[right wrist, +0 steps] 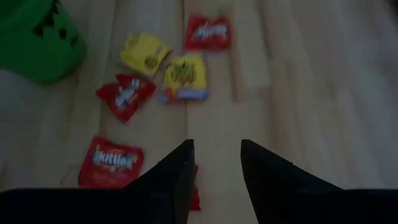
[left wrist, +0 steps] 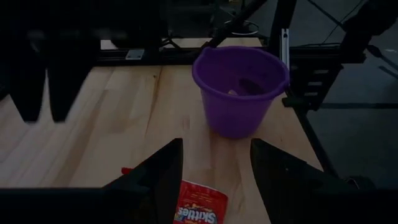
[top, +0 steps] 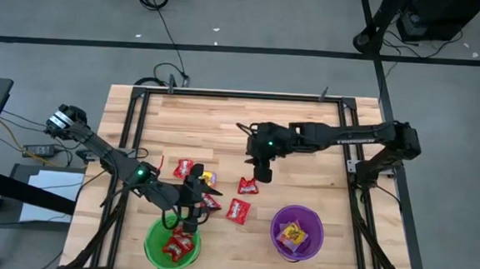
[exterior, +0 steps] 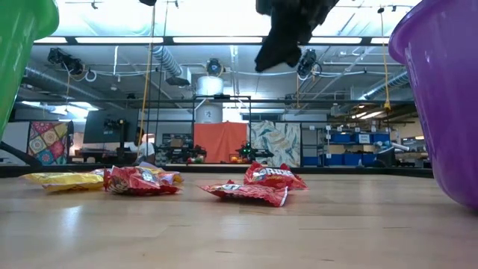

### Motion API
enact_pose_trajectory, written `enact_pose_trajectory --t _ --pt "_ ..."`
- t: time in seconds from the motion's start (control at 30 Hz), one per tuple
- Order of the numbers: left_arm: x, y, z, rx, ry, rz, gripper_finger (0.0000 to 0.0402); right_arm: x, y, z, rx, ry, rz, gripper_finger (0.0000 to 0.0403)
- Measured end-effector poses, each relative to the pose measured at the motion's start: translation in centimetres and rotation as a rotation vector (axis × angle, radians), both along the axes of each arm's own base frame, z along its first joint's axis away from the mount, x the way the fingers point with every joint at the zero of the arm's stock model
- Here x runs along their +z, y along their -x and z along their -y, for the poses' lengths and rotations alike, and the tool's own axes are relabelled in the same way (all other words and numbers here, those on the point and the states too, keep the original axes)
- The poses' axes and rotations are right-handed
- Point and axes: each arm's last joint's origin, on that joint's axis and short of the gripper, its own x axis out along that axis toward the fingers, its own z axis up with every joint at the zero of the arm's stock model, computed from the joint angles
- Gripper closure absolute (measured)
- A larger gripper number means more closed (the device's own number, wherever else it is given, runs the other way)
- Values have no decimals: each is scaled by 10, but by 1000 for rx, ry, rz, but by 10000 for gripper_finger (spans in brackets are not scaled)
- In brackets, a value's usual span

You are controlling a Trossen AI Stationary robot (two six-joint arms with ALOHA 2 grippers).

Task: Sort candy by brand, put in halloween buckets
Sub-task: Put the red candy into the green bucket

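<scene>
Left gripper [top: 190, 213] at the near left, just beyond the far rim of the green bucket [top: 152, 239]. Fingers [left wrist: 163, 177] spread apart, clamped on nothing, with a red packet [left wrist: 200, 208] lying low between them, closer to one finger than the other. Red packets [top: 178, 247] already inside the green bucket.

Right gripper [top: 262, 174] near the middle of the table [top: 224, 117], hanging above the wood. Fingers [right wrist: 177, 174] released and empty, directly over the edge of a red packet [top: 247, 185].

More loose candy [top: 238, 210] between the two arms: red packets and a yellow one [top: 208, 178], all flat on the wood. Purple bucket [top: 278, 222] at the near right, yellow packets [top: 292, 235] in it.
</scene>
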Motion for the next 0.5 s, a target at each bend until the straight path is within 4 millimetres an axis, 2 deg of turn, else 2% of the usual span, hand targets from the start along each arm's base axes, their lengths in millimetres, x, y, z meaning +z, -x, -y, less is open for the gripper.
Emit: enact_pose_trajectory --t 0.23,0.5 --pt "2 -1 0 -6 -4 15 208 -54 -27 3 45 -59 -143 260" --pt "1 -1 0 -3 17 13 208 -102 -41 2 65 -79 -275 260"
